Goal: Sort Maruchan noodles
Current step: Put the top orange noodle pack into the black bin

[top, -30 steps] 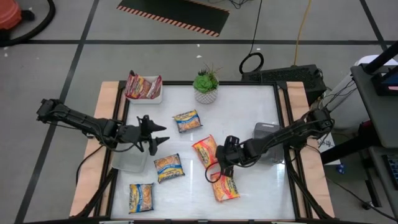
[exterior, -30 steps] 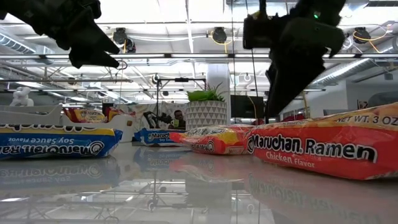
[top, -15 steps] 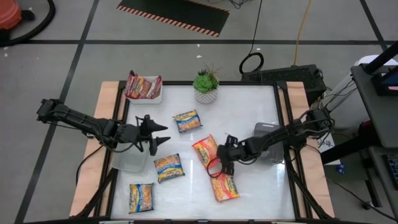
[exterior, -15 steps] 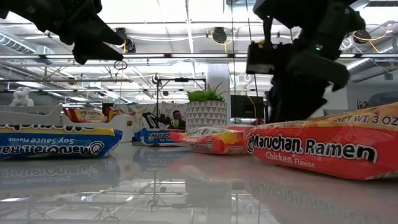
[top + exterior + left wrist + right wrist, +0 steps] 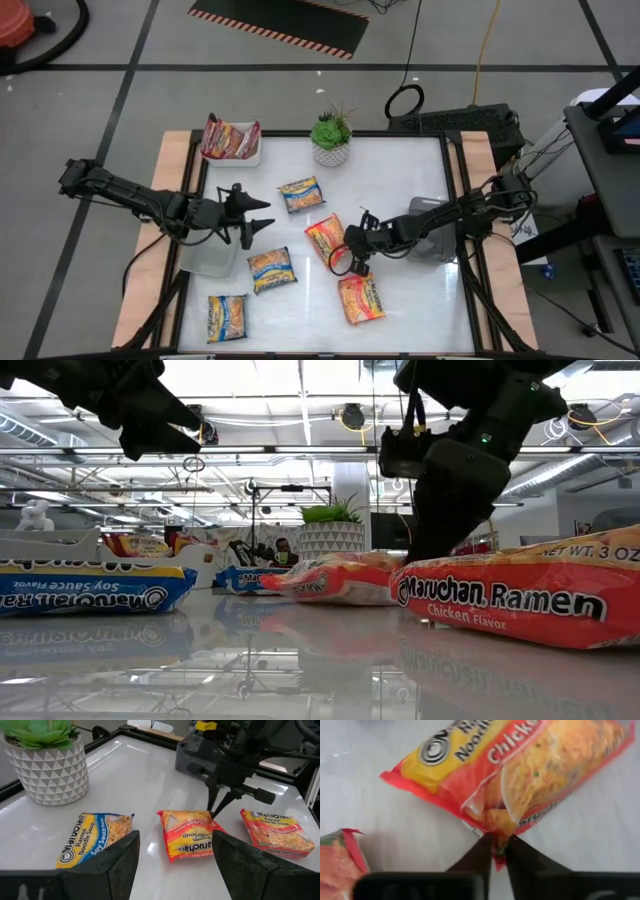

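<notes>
Maruchan noodles packets lie scattered on the white table. My right gripper is shut on the corner of an orange chicken packet at mid-table; the right wrist view shows the closed right gripper pinching that packet. A second orange packet lies just nearer the front. Blue-and-yellow packets lie at the centre back, centre left and front left. Dark red packets sit in a white tray. My left gripper hovers open on the left, above the table.
A potted succulent stands at the back centre. A clear tray sits under the left arm, and a grey tray lies under the right arm. Wooden rails border the table on both sides.
My right gripper moved slightly down to the corner of the mid-table orange packet and closed on it; that packet shifted slightly. The left arm stayed still.
</notes>
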You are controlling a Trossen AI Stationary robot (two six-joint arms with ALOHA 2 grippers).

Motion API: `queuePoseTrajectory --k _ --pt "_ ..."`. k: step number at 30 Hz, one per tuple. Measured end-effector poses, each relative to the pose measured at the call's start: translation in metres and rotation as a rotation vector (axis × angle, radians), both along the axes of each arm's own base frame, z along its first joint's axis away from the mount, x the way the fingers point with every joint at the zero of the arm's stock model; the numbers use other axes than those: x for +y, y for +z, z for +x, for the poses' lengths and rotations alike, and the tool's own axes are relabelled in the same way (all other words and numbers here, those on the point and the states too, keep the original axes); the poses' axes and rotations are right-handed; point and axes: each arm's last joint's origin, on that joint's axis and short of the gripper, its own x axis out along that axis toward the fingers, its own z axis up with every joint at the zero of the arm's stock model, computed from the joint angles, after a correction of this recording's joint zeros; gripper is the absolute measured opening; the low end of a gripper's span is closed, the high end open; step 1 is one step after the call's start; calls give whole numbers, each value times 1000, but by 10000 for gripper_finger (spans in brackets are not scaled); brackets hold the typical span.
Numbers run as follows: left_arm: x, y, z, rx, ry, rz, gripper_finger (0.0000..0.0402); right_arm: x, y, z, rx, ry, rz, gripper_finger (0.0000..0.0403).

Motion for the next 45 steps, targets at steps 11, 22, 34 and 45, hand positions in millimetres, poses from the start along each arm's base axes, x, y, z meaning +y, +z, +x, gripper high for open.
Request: queuePoseTrajectory --k 11,22,34,45 --pt "0 -2 -1 20 0 19 253 14 34 20 -161 88 -220 3" --pt "-4 -14 15 49 25 -14 253 50 91 33 -329 47 -639 0" --pt "-26 -25 50 -62 -263 -163 253 91 135 23 -415 -106 -967 0" --pt "-48 -14 77 -449 -521 -542 253 144 173 -1 -546 -106 -1101 0"
